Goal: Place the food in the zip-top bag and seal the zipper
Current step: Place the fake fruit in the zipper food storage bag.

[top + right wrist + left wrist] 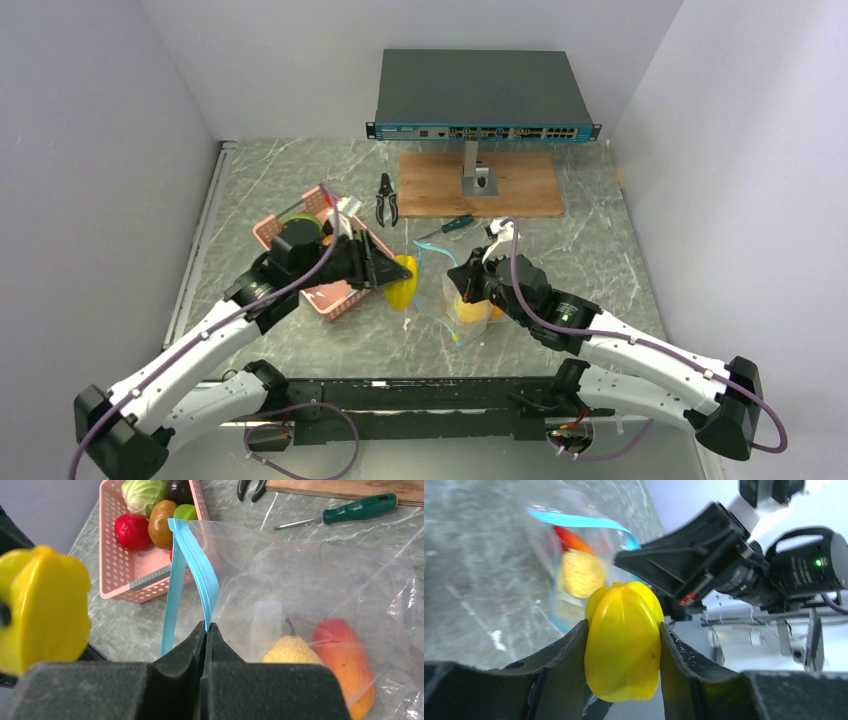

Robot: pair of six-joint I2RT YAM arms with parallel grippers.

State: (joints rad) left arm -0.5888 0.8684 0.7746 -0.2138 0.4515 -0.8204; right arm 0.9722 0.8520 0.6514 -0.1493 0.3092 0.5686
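Two grippers are engaged. The left gripper [622,630] clamps a yellow pepper [624,665] between its half-spread fingers, just beside the mouth of the zip-top bag [310,580]. The right gripper [206,630] is fully closed, pinching the zipper [192,560] at the bag's mouth edge. The bag rests on the desk [560,250] between the arms, with its mouth facing the pink basket [145,577]. It contains a yellow pear [291,651] and a red-orange fruit [345,655], side by side.

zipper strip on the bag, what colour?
The zipper is teal-blue, clearest in the right wrist view.
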